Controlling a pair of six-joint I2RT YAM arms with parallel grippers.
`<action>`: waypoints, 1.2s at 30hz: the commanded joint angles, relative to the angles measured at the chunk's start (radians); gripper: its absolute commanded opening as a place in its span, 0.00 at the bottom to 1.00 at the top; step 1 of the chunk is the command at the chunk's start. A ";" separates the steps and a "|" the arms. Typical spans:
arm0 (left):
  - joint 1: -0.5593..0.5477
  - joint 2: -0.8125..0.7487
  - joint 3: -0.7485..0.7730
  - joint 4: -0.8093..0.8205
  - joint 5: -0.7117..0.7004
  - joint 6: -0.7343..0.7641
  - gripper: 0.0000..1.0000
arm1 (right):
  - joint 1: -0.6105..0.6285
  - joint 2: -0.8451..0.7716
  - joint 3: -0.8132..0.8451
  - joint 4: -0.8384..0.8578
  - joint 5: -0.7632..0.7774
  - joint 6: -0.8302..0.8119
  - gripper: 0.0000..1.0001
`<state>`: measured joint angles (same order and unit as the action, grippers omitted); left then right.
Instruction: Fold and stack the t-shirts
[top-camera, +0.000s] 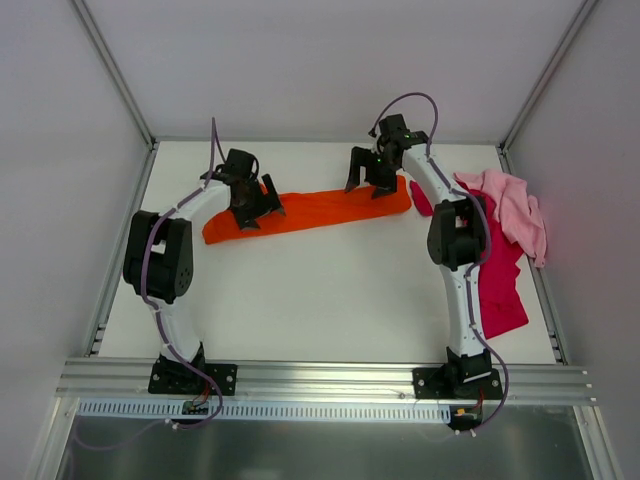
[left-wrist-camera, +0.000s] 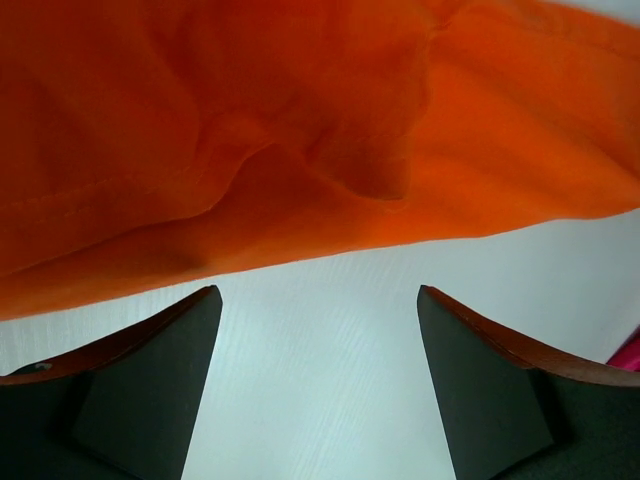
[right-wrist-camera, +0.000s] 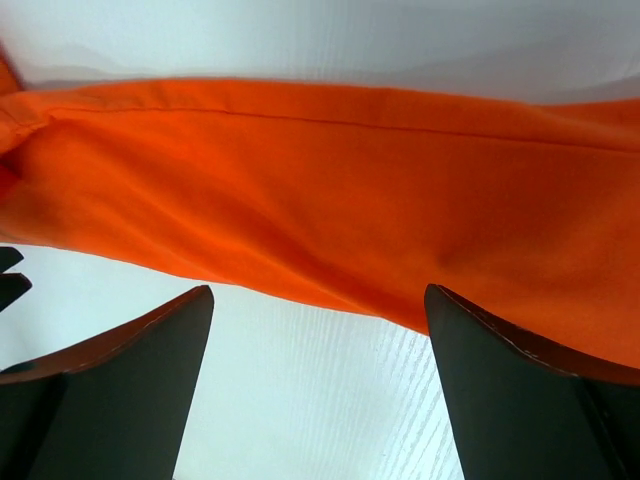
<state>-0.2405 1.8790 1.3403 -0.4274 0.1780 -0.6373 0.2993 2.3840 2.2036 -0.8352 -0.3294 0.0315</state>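
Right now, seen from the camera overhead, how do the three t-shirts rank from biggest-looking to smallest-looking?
1. The orange t-shirt, a long strip, covers the most.
2-3. The light pink t-shirt and the magenta t-shirt are too close to rank, and the right arm hides part of the magenta one.

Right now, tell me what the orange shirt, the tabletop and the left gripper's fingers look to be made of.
Orange t-shirt: soft matte cloth, probably cotton knit; it rumples into folds and shows a stitched hem.
Tabletop: hard white board, perhaps laminate; fine straight grain shows close up.
Left gripper fingers: rigid dark matte plastic, seemingly, with a reddish-brown top edge.
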 joint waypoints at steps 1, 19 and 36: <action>0.014 0.012 0.134 -0.030 -0.025 0.021 0.80 | -0.022 0.003 0.137 0.009 -0.026 -0.005 0.92; 0.055 0.166 0.235 -0.148 -0.011 -0.005 0.80 | -0.058 0.020 -0.031 0.068 0.004 0.028 0.92; 0.118 0.253 0.309 -0.149 0.055 -0.047 0.79 | 0.004 -0.153 -0.307 0.012 -0.057 -0.022 0.92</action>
<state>-0.1402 2.1010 1.5944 -0.5629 0.1955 -0.6533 0.2581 2.3264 1.9629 -0.7555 -0.3748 0.0357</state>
